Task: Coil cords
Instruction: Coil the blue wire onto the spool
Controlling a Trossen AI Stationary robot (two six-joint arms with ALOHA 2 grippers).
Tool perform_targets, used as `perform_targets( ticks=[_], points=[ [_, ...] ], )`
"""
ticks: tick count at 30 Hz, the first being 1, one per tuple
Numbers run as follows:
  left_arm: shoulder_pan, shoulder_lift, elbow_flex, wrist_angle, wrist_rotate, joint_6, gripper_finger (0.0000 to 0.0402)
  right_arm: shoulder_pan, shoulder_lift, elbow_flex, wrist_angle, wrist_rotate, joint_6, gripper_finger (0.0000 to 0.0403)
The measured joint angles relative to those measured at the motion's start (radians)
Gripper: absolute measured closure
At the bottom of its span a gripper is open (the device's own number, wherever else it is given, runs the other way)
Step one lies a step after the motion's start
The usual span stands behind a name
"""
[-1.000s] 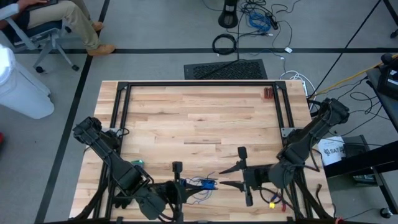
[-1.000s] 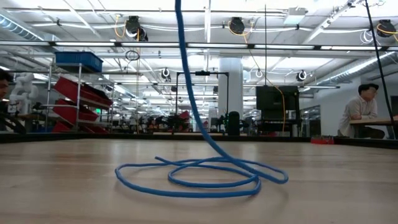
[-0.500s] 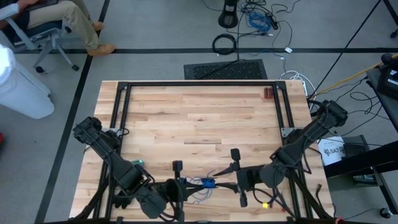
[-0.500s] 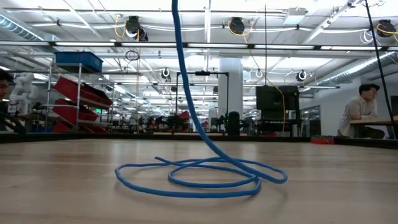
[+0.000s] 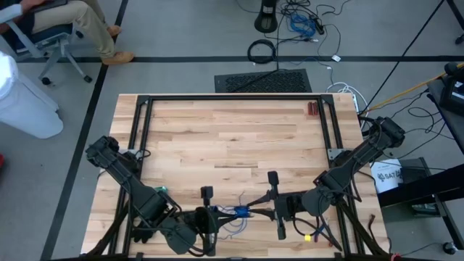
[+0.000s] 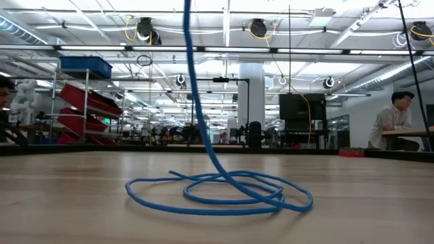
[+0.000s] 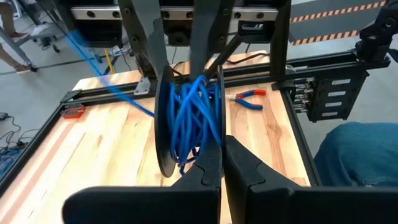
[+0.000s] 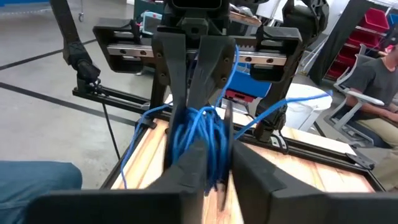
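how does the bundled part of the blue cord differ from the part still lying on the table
The bundled part is wound tight, held up off the wood between the left claw and the right claw. The part on the table lies flat in wide, loose loops, with one strand rising from it. Both are the same thin blue cord.

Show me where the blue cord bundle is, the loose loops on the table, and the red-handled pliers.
blue cord bundle (image 7: 189, 118): left wrist view, middle of the wound strands.
loose cord loops (image 6: 224, 196): low view, front strand of the loops lying on the wood.
red-handled pliers (image 7: 250, 98): left wrist view, on the red handles.
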Motion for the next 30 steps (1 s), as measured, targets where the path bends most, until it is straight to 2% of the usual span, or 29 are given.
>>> perform_targets(
  ticks=[3,5,19,30],
  points=[
    [-0.001,0.0,0.0,0.0,0.003,0.0,0.04,0.0,0.0,0.0,0.0,0.003,-0.001,0.0387],
    [-0.001,0.0,0.0,0.0,0.004,0.0,0.0397,0.0,0.0,0.0,0.0,0.007,-0.005,0.0397],
    [-0.024,0.0,0.0,0.009,-0.006,0.001,0.0333,0.003,-0.008,0.0,-0.014,0.052,-0.021,0.0402],
    [-0.058,0.0,0.0,-0.004,0.005,0.003,0.0319,0.055,-0.066,0.0,-0.109,0.094,0.026,0.0403]
  ],
)
